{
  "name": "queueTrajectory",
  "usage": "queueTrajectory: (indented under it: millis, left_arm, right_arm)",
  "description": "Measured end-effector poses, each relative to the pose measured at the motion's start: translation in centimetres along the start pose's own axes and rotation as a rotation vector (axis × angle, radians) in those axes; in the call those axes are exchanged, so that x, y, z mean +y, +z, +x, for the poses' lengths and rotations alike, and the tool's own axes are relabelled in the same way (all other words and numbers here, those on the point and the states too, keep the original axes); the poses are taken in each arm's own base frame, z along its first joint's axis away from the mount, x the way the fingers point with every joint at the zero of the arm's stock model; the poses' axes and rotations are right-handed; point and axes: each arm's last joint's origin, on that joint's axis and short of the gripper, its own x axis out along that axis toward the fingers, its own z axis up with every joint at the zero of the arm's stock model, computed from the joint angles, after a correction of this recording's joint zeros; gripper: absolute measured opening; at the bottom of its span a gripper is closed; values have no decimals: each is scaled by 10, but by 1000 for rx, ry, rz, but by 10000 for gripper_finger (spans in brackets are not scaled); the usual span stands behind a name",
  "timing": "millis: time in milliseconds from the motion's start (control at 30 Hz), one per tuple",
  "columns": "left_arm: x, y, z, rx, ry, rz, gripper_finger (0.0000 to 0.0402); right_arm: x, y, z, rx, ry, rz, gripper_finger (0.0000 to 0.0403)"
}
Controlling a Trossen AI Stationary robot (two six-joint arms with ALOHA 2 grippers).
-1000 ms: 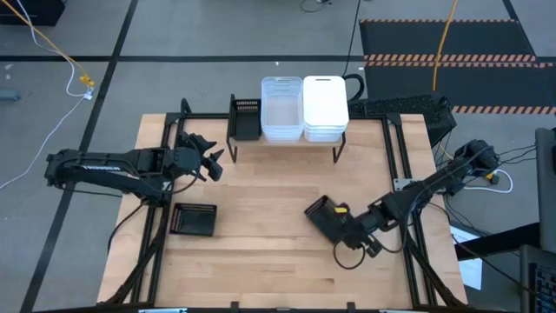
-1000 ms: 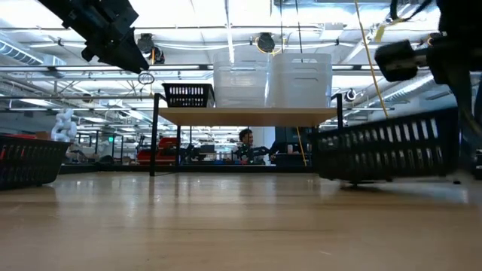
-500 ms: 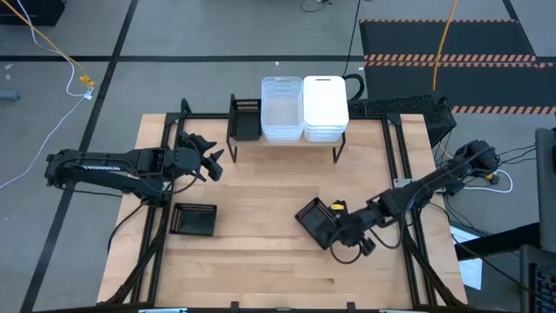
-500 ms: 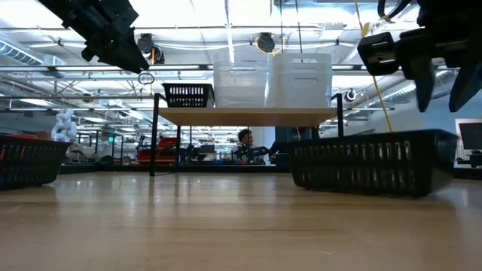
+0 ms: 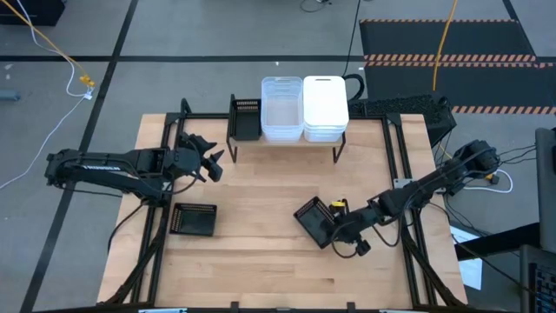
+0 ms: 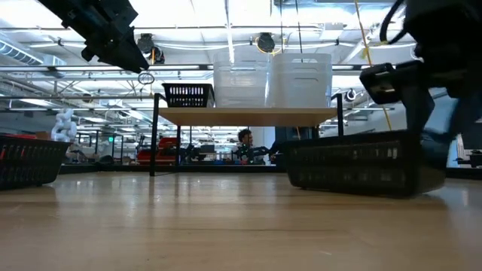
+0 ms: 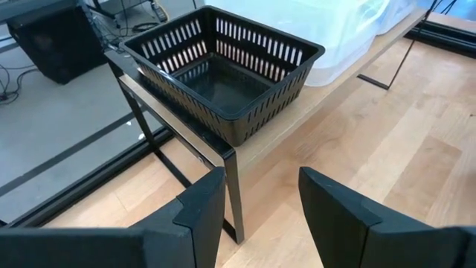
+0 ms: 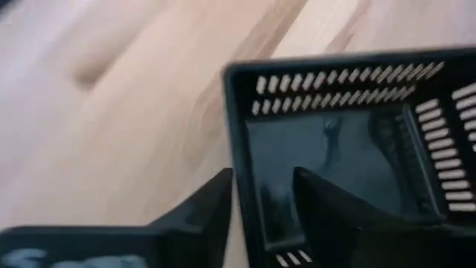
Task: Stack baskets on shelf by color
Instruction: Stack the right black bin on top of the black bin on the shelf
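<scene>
The shelf (image 5: 343, 137) stands at the table's far edge. On it rest a black mesh basket (image 5: 246, 117) at its left end, a stack of clear baskets (image 5: 281, 109) and a stack of white baskets (image 5: 326, 109). My left gripper (image 5: 213, 163) hovers open in front of the shelf's left end (image 7: 260, 141). Another black basket (image 5: 193, 219) lies on its base at the near left. A third black basket (image 5: 313, 221) sits flat on the table at centre right. My right gripper (image 8: 260, 216) is open over its right wall, one finger outside and one inside. My right gripper stands astride the right-hand wall (image 8: 242, 186) of the centre-right black basket, coming from the table's right and slanting down. The view is blurred, so I cannot tell whether either finger touches the wall. The basket rests on its base on the table (image 6: 354, 169).
A black frame (image 5: 395, 174) runs around the tabletop edges. Bare wood (image 5: 261, 187) lies between the shelf and the two loose black baskets. Cables and dark gear (image 5: 408, 106) sit beyond the far right corner. A person (image 6: 245, 139) shows far behind the shelf.
My right gripper has carried the black basket a little toward the table's left edge and down. The basket was tilted and raised off the wood a second ago; it now lies flat on the table. My left arm has kept still.
</scene>
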Motion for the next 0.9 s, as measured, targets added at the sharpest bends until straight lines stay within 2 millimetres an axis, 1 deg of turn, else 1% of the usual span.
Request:
queueTrajectory:
  millis: [67,133,167,200,433,533,633,800,900]
  left_arm:
    - [0,0,0,-2,2,-1,175]
    - [0,0,0,-5,9,-1,175]
    - [0,0,0,-6,12,-1,175]
    - [0,0,0,-6,12,-1,175]
    - [0,-1,0,5,14,6,175]
    - [0,-3,-1,14,15,11,175]
    - [0,-3,-1,13,13,12,175]
    - [0,-3,-1,12,13,12,175]
    - [0,-3,-1,12,13,11,175]
  right_arm:
    - [-3,4,0,-43,25,25,85]
    - [-4,7,-1,-89,74,31,33]
    - [-5,9,-1,-106,98,29,17]
    - [-6,9,0,-113,115,28,11]
    - [-8,5,6,-71,115,22,45]
    - [-8,6,6,-83,109,-45,71]
    - [-9,6,6,-79,72,-96,106]
    - [-9,4,7,-72,59,-93,157]
    - [-8,-6,10,-57,53,-52,162]
